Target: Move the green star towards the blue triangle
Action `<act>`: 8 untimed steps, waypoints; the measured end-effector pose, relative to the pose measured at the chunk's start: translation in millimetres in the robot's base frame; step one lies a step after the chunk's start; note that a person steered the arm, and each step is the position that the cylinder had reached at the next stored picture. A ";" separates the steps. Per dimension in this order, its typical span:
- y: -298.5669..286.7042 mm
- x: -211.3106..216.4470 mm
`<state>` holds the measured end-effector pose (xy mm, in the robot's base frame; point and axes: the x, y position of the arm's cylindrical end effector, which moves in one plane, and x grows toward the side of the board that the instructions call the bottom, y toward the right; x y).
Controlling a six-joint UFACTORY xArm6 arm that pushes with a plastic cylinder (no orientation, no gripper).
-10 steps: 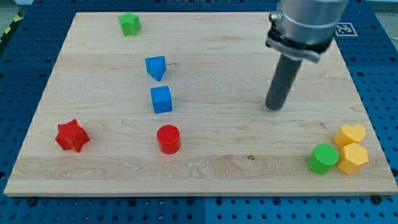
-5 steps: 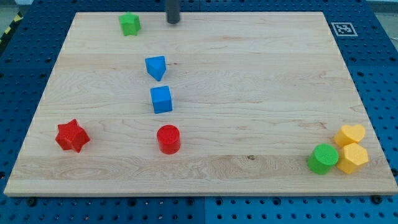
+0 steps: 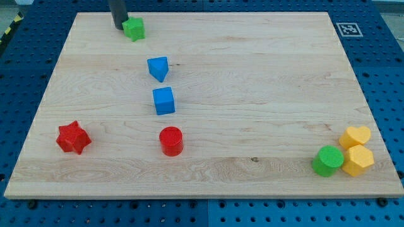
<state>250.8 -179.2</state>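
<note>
**Tip at green star's left side, top of board**

L to R across the wooden board (image 3: 252,75):

- Red star (image 3: 73,137) sits near the view's bottom-left, alone, well apart from the rest.
- My tip (image 3: 118,26) is at the view's top-left, just beside the green star (image 3: 133,28), on its left side. Looks like touching, but contact can't be confirmed from this angle. Tool is a plain rod w/ nothing to open or close and holds nothing; only its lower part shows, the rest cut off by the view's top edge.
- Green star is near the board's top edge, above and a bit left of the blue triangle (image 3: 158,68), w/ clear board between them.
- Blue cube (image 3: 163,101) lies just below the triangle, near but apart.
- Red cylinder (image 3: 171,140) is below the cube, upright, apart from it.
- Far R, bottom corner: green cylinder (image 3: 328,160) touching the yellow hexagon (image 3: 358,160) on its right; yellow heart (image 3: 355,135) just above the hexagon, touching it.
- Small printed marker (image 3: 349,29) off the board's top-right corner, on the blue perforated table (image 3: 385,63).
</note>
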 end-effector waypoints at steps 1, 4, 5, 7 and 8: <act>13.4 13.4; 99.6 -9.9; 87.8 5.7; 66.3 20.4; 94.8 25.1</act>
